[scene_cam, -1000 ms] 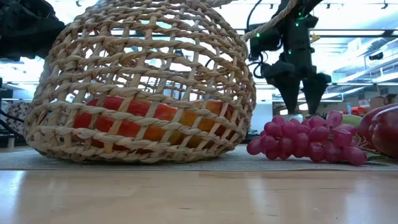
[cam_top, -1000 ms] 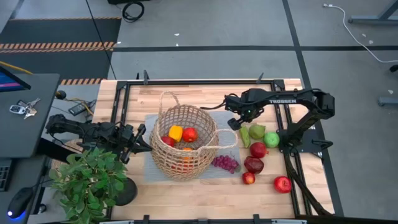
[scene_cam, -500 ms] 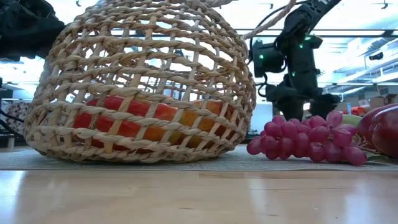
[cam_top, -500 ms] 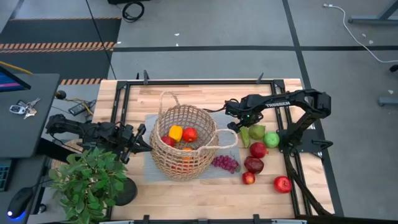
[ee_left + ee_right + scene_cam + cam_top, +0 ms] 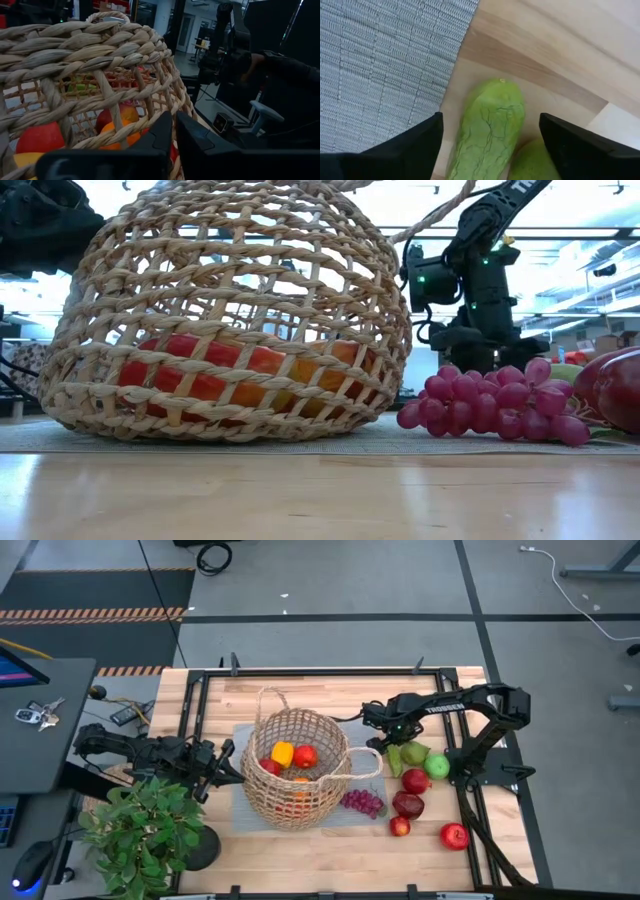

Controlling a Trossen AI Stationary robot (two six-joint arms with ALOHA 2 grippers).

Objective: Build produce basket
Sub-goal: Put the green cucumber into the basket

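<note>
So the right gripper is down over a long green vegetable on the bare wood just off the grey mat, fingers spread either side, not clamped, vegetable's long axis running between them, basket nearby.

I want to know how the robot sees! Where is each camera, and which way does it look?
High view: above the table, looking straight down; both arms show, basket in the middle.
Low view: at table height, looking across; the right arm shows behind the grapes.
Left wrist view: on the left arm, facing the basket wall; its dark fingers show.
Right wrist view: on the right arm, looking down on a long green vegetable between its fingers.
Shared: high and right wrist views both show that vegetable.
</note>
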